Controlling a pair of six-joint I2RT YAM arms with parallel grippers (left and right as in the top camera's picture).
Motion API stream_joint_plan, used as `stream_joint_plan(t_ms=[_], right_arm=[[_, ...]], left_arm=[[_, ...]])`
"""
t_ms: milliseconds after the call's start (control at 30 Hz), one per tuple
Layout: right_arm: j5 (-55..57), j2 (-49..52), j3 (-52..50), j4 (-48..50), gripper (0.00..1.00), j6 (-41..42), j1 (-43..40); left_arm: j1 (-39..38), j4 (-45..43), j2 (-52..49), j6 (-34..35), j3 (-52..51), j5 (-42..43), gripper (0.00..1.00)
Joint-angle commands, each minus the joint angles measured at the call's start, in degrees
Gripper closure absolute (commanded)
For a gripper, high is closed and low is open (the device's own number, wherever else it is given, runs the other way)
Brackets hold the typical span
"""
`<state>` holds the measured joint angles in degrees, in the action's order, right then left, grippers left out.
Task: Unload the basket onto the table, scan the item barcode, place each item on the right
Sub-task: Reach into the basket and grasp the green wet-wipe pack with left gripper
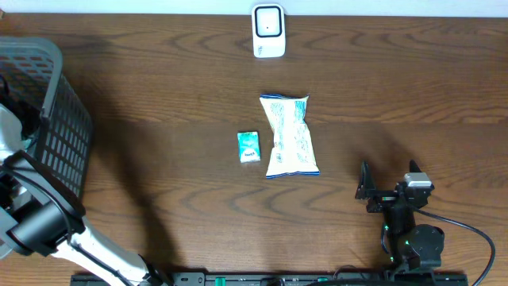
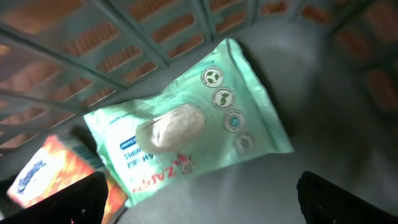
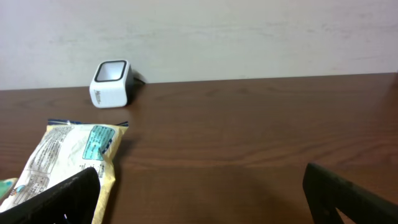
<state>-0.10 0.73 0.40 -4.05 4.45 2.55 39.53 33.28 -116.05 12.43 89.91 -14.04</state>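
Pouch [image 2: 186, 124], mint green, lies flat on the basket [image 1: 55, 119] floor, mid-frame in the left wrist view; left gripper [image 2: 205, 196] hangs above it, jaws spread. Right gripper [image 3: 202, 193], lower right overhead, gapes empty.

Even indoor light, soft shadows on table [image 1: 159, 79], blurred basket [image 2: 336, 112] bars

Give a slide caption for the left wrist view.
Open left gripper above a mint-green plastic pouch inside the grey slatted plastic basket.

The orange packet [image 2: 56, 165] is partly hidden behind the left fingers [image 2: 68, 202]; the basket [image 1: 67, 135] is cropped at the left edge.
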Motion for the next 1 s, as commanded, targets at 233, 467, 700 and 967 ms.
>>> stream_joint_plan(t_ms=[233,467,700,967], right_arm=[[-0.1,-0.2,-0.1,-0.2,0.01,-0.7,0.5],[-0.1,-0.2,-0.1,-0.2,0.01,-0.7,0.5],[-0.1,-0.2,-0.1,-0.2,0.01,-0.7,0.5],[-0.1,-0.2,-0.1,-0.2,0.01,-0.7,0.5]], left_arm=[[1.3,-1.3,-4.4,-9.4,-0.1,-1.2,0.03],[1.3,-2.8,-4.5,-12.9,-1.3,-1.3,0.02],[1.4,-4.7,-5.2,-15.4,-2.5,-1.2,0.02],[1.4,-4.6,-8.3,-15.4,-2.5,-1.2,0.11]])
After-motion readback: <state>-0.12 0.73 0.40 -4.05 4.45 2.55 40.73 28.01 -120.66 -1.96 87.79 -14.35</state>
